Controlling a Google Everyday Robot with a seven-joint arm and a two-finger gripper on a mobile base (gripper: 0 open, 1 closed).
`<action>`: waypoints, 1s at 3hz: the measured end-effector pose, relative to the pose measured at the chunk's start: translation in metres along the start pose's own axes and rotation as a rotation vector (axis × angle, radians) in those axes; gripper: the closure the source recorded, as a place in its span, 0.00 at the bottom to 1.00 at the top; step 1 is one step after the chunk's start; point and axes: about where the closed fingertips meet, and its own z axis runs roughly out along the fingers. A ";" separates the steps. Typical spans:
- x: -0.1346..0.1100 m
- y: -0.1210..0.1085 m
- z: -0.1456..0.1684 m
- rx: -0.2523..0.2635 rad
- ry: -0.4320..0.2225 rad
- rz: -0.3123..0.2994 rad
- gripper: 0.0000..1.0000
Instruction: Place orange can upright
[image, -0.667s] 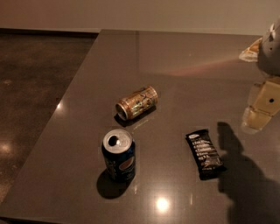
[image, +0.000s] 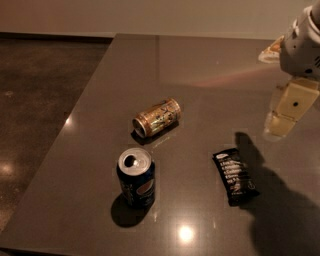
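One orange can (image: 156, 116) on its side, well left of the right-edge claw (image: 286, 116), openness unclear.

A Pepsi can (image: 136, 177) (upright, opened) stands left of a dark snack bar (image: 235, 176) on the table (image: 200, 65).

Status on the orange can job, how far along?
Nothing done yet: the orange can lies on its side in the middle of the table, untouched. In hand: the claw hangs near the right edge, well apart from the can. Left: reach over, grip the can, and stand it upright, probably clear of the Pepsi can.
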 end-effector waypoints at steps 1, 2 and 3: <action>-0.044 -0.013 0.020 -0.019 -0.074 -0.122 0.00; -0.090 -0.018 0.044 -0.044 -0.127 -0.257 0.00; -0.130 -0.013 0.069 -0.079 -0.146 -0.387 0.00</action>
